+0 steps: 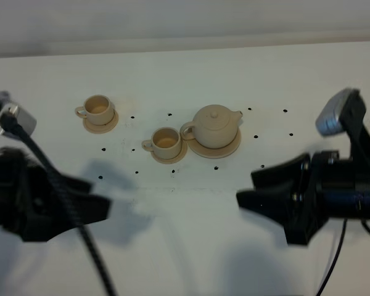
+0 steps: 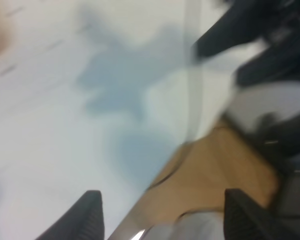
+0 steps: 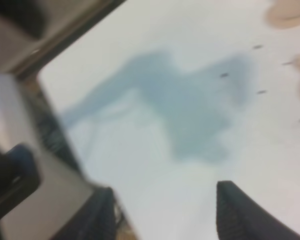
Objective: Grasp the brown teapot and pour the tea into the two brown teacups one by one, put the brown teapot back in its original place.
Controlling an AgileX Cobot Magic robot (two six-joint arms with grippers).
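Note:
The brown teapot (image 1: 214,126) stands upright with its lid on, on the wide saucer that is its original place (image 1: 233,148), right of the table's middle. One teacup (image 1: 166,141) sits on a small saucer just left of the teapot. The other teacup (image 1: 98,108) sits on its saucer farther left and back. My left gripper (image 1: 97,196) (image 2: 162,215) hovers open and empty at the front left. On the front right, well short of the teapot, my right gripper (image 1: 246,187) (image 3: 165,210) hangs open and empty, pointing left.
Small black dots (image 1: 133,117) mark the white table (image 1: 191,234) around the tea set. A black cable (image 1: 86,246) trails from the left arm across the front. Both wrist views are blurred and show mostly bare table and shadows. The table's edge (image 2: 192,75) shows in the left wrist view.

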